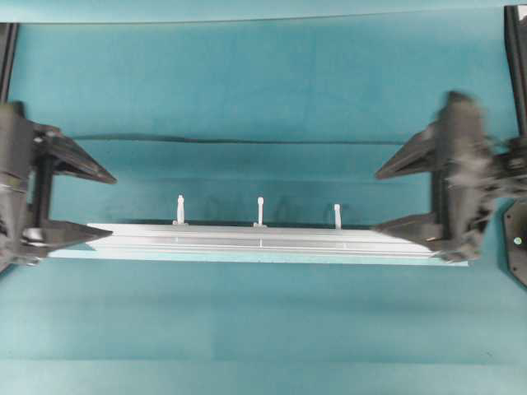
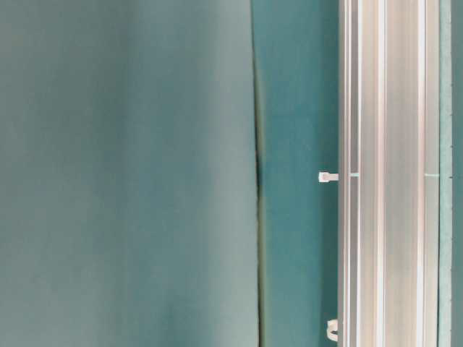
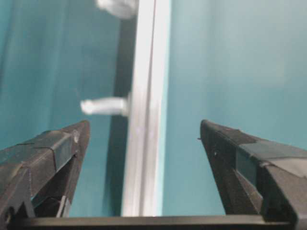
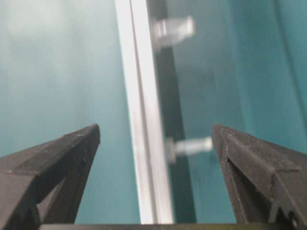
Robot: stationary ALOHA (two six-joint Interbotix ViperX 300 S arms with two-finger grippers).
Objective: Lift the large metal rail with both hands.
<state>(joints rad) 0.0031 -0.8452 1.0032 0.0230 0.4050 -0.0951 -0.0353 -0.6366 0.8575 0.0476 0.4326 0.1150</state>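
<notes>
The large metal rail [image 1: 259, 241] is a long silver grooved bar lying across the teal table, with three white pegs [image 1: 260, 211] along its far edge. It also shows in the table-level view [image 2: 387, 173] and both wrist views [image 3: 144, 143] [image 4: 146, 143]. My left gripper [image 1: 105, 206] is open at the rail's left end, one finger over the rail, the other beyond it. My right gripper [image 1: 384, 202] is open at the right end in the same way. In each wrist view the rail runs between the spread fingers [image 3: 53, 153] [image 4: 249, 158], untouched.
A dark seam [image 1: 247, 141] in the teal cloth runs across the table behind the rail. A black arm base [image 1: 517, 239] stands at the right edge. Black frame posts [image 1: 6, 49] stand at the far corners.
</notes>
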